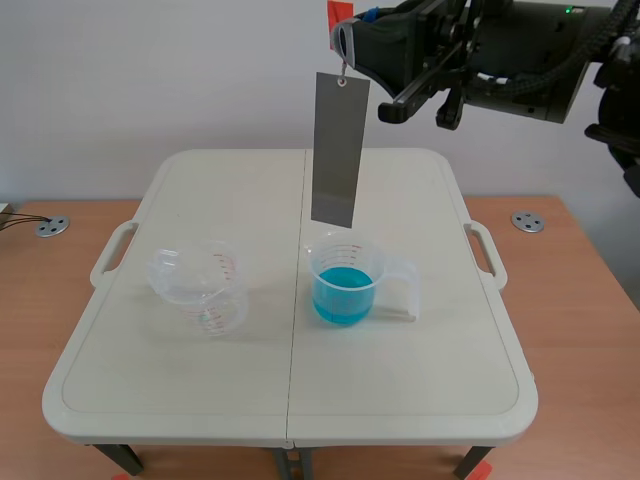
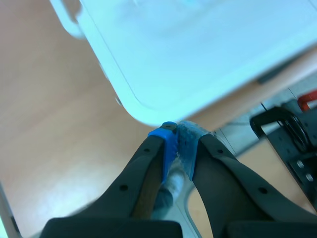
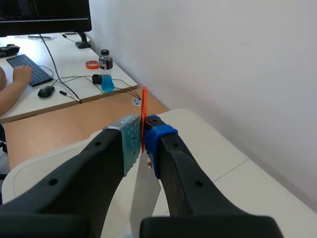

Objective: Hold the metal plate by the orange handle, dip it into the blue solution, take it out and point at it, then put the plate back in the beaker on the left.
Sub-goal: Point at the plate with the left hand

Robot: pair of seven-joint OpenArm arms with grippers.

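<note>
A long grey metal plate (image 1: 338, 150) hangs upright from a small orange handle (image 1: 338, 14), its lower edge just above the beaker of blue solution (image 1: 347, 283). My right gripper (image 1: 347, 45) is raised high over the table and shut on that handle. In the right wrist view the orange handle (image 3: 144, 106) stands pinched between the pads of the right gripper (image 3: 143, 134), and the plate (image 3: 143, 198) drops away below. An empty clear beaker (image 1: 200, 285) stands at the table's left. My left gripper (image 2: 177, 136) is shut on nothing, off the table's corner (image 2: 198, 59).
The white folding table (image 1: 420, 400) stands on a wooden bench (image 1: 590, 300) with metal discs (image 1: 527, 221) at either side. Behind, a desk holds a bottle of blue liquid (image 3: 105, 77), cables, and a keyboard with a person's hand (image 3: 22, 74) on it.
</note>
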